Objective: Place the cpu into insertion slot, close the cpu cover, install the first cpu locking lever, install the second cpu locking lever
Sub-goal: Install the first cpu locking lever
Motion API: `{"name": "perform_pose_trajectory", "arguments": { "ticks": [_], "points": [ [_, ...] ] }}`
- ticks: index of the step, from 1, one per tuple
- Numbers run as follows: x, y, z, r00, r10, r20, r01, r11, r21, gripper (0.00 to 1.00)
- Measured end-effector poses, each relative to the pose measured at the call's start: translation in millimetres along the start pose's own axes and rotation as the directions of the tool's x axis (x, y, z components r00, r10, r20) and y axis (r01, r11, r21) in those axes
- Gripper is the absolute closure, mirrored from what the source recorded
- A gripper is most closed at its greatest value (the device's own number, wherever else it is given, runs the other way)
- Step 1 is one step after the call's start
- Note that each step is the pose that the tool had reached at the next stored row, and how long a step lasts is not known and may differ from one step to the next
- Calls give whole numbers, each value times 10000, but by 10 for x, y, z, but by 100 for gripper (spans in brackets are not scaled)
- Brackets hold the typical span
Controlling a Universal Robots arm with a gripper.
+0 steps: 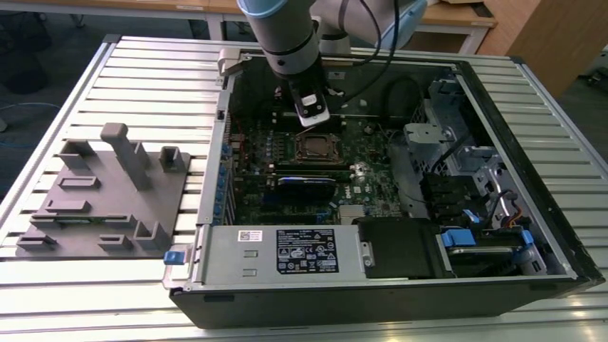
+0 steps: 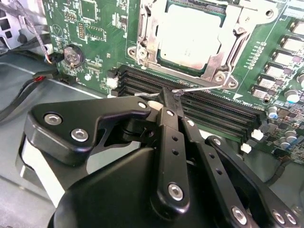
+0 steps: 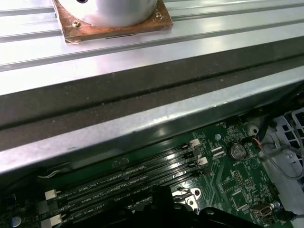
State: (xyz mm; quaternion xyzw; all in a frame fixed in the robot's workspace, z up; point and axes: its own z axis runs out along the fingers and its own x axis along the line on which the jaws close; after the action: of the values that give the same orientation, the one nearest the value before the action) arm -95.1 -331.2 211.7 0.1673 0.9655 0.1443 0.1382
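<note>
cpu (image 2: 190, 35) is seated in the insertion slot (image 1: 317, 146), with the cpu cover (image 2: 145, 35) down flat around it. All of this is inside the open computer case (image 1: 560, 235) on the worktop (image 1: 142, 78).

Tool (image 2: 172, 97) sits low over the board, between the socket and the memory slots (image 2: 218, 114). Fingers are pinched together with nothing visibly between them. The tips touch the hooked end of a thin wire locking lever (image 2: 204, 86), which lies along the socket edge facing the memory slots. Cannot tell whether the lever is latched.

Risks, as judged:
- The lever looks thin and springy and contact is at the tip only, so it could slip off and snap up, letting the cover lift.
- The tips are just beside the memory slots, so a sideways skid could gouge a slot or the green board (image 2: 90, 28).
- An off-axis push could bend the wire.
</note>
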Motion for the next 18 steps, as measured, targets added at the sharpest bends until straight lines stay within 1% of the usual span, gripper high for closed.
{"name": "perform_pose_trajectory", "arguments": {
  "ticks": [3, 5, 9, 13, 15, 18],
  "points": [
    [1, -1, 7, 10000, 7, 5, -7, 10000, -5, 90],
    [7, -9, 26, 10000, 74, 27, -74, 10000, 15, 90],
    [16, -23, 65, 9989, 437, 157, -438, 9990, 99, 90],
    [23, -34, 97, 9960, 843, 309, -849, 9962, 187, 90],
    [26, -36, 108, 9947, 963, 353, -971, 9951, 212, 90],
    [33, -25, 119, 9940, 1027, 378, -1036, 9944, 227, 90]
  ]
}}
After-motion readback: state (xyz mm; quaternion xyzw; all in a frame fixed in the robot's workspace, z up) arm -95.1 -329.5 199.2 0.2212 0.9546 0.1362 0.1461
